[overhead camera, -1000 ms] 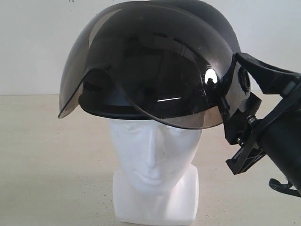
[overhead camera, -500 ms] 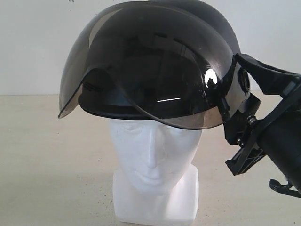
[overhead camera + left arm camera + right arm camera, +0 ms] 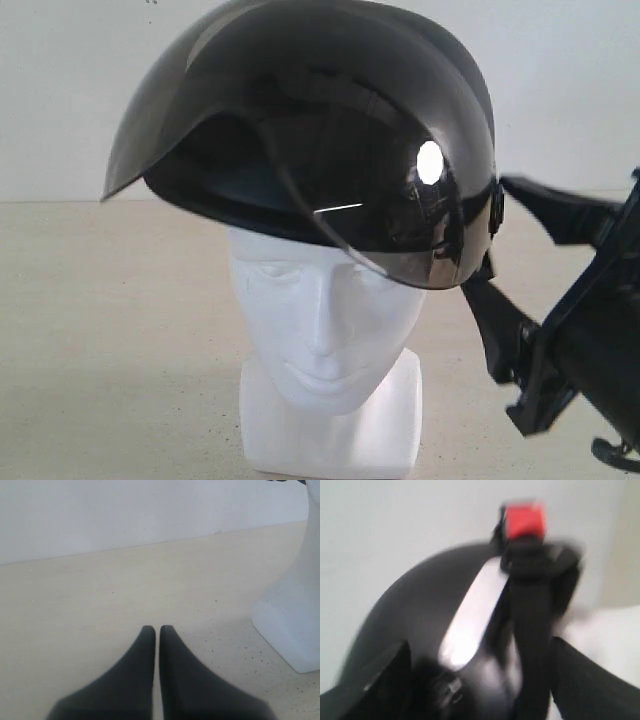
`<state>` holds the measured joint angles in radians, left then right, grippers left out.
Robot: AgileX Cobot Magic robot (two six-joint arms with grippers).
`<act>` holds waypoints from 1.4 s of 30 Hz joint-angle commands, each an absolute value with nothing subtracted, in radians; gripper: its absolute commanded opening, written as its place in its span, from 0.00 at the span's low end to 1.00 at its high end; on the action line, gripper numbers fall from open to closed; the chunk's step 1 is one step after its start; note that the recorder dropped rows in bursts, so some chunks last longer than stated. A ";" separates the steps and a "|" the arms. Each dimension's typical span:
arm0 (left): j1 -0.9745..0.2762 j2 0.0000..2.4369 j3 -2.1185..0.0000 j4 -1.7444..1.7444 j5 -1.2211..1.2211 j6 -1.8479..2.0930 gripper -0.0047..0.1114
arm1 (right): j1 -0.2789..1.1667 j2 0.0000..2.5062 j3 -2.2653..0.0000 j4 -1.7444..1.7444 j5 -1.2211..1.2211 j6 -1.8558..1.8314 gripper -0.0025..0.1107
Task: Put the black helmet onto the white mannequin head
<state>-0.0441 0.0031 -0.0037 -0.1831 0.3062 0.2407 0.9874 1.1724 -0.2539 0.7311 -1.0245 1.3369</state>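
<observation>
The black helmet (image 3: 300,110) sits tilted on top of the white mannequin head (image 3: 325,330), its smoky visor (image 3: 390,230) over the brow and the face showing below. My right gripper (image 3: 485,235) is open at the helmet's right side, one finger above and one below the rim. In the blurred right wrist view the helmet shell (image 3: 445,630), a black strap (image 3: 532,620) and the red buckle (image 3: 522,520) lie between my right gripper's (image 3: 479,642) spread fingers. My left gripper (image 3: 157,628) is shut and empty, low over the table, beside the head's neck base (image 3: 295,625).
The pale speckled table (image 3: 110,350) runs back to a white wall (image 3: 60,90). The right arm (image 3: 600,330) fills the lower right corner of the exterior view.
The helmet has dropped and tipped down to the right onto the head. My right gripper has moved down.
</observation>
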 commanded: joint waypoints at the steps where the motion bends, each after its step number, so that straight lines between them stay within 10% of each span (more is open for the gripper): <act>1: -0.047 0.000 0.000 -0.194 0.306 0.240 0.08 | 0.977 1.186 -0.232 0.779 -0.913 1.306 0.66; 34: -0.047 0.000 0.000 -0.194 0.306 0.240 0.08 | 0.976 0.911 -0.232 0.940 -1.022 0.826 0.64; 42: -0.047 0.000 0.000 -0.194 0.306 0.240 0.08 | 0.976 0.722 -0.234 0.940 -1.024 0.325 0.17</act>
